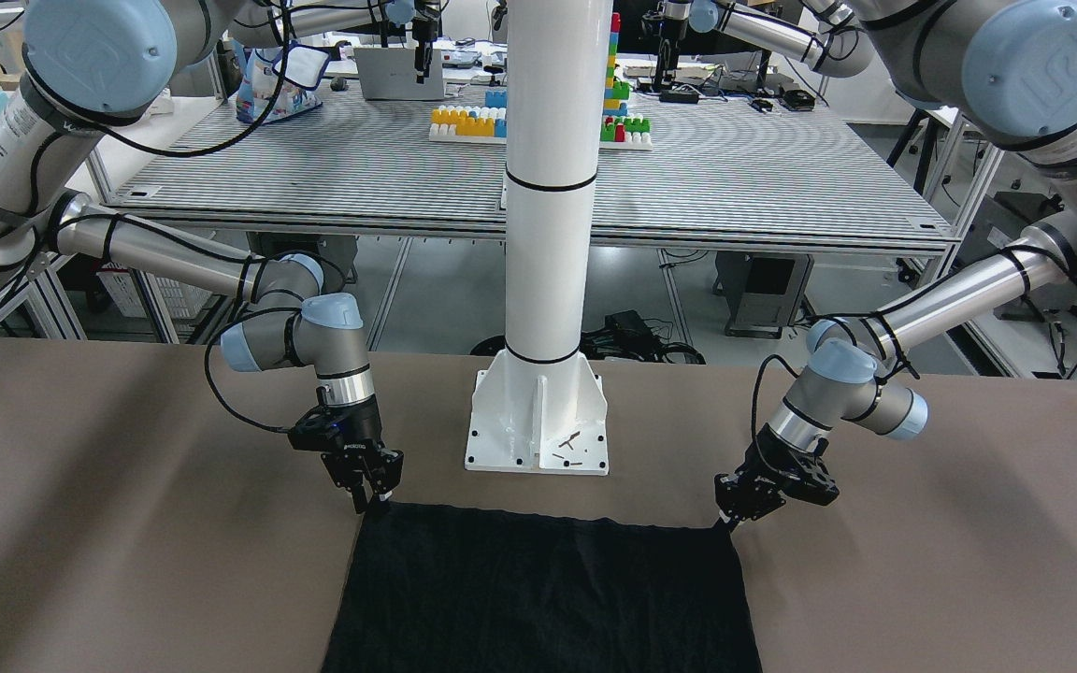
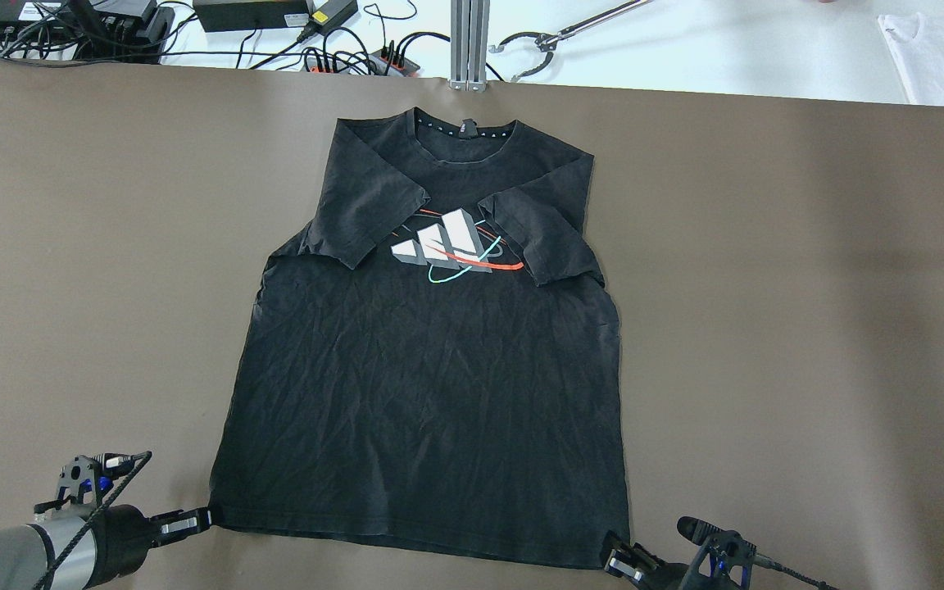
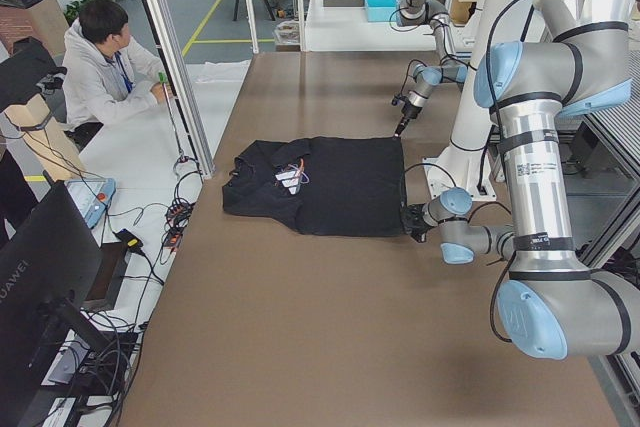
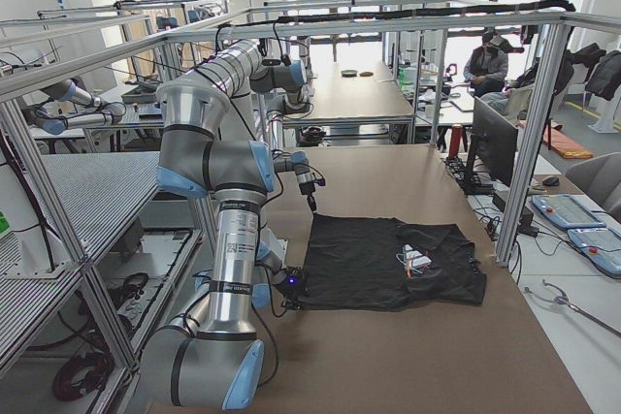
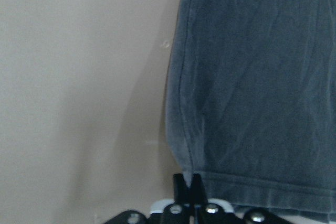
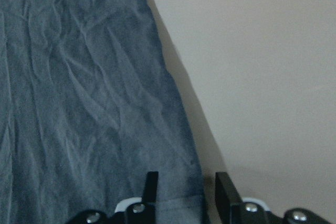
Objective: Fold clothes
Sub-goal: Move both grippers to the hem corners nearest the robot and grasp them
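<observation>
The clothes (image 2: 431, 385) are one black T-shirt with a printed chest logo, lying flat on the brown table (image 2: 808, 328), both sleeves folded inward. My left gripper (image 2: 203, 518) sits low at the near left hem corner. In the left wrist view its fingertips (image 5: 188, 178) are pressed together on that corner of the shirt (image 5: 252, 77). My right gripper (image 2: 615, 557) is at the near right hem corner. In the right wrist view it (image 6: 185, 179) is open, its fingers straddling the hem edge of the shirt (image 6: 79, 103).
The white pole's base plate (image 1: 538, 425) stands just behind the hem, between the two arms. A white garment (image 2: 939, 49), cables and power bricks (image 2: 259, 12) lie beyond the table's far edge. A person (image 3: 100, 67) sits at that far side.
</observation>
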Controlling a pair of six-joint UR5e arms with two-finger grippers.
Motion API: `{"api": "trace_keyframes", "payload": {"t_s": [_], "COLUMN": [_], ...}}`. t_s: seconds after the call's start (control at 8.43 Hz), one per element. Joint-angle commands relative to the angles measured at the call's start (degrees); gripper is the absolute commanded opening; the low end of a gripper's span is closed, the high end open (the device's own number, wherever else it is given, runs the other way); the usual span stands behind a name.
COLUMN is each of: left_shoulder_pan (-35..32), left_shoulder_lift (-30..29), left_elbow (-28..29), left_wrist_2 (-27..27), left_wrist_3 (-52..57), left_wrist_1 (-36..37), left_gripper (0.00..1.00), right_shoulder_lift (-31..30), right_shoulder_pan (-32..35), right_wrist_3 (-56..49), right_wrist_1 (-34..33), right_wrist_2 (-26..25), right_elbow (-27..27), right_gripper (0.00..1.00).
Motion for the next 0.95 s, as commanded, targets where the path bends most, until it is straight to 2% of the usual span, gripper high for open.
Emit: {"api": "trace_keyframes", "payload": {"t_s": [0.0,0.12,0.36,0.47,0.71,0.83], "left_shoulder_pan": [0.00,0.00,0.00,0.00,-0.61,-4.88], "left_shoulder_lift": [-0.22,-0.22,-0.22,-0.22,0.21,-0.22], "left_elbow": [0.01,0.01,-0.08,-0.08,-1.99,-4.88], "left_wrist_2": [0.03,0.03,-0.06,-0.06,-0.67,-5.28], "left_wrist_3": [0.00,0.00,0.00,0.00,0.18,0.44], "left_wrist_1": [0.00,0.00,0.00,0.00,0.17,5.92], "left_gripper": [0.00,0.00,0.00,0.00,0.00,0.00], "right_shoulder_lift": [0.06,0.06,-0.02,-0.11,-0.11,0.06], "right_shoulder_pan": [-0.79,-1.32,-1.33,-1.33,-1.07,-0.54], "right_wrist_3": [0.09,0.09,0.09,0.01,-0.43,-1.65], "right_wrist_1": [-0.18,-0.18,-0.27,-0.44,-1.58,-5.85], "right_wrist_2": [-0.25,-0.42,-0.33,-0.33,-0.07,0.54], "right_elbow": [0.41,0.67,0.68,0.68,2.77,7.05], "right_gripper": [0.43,0.36,0.09,0.00,0.00,0.00]}}
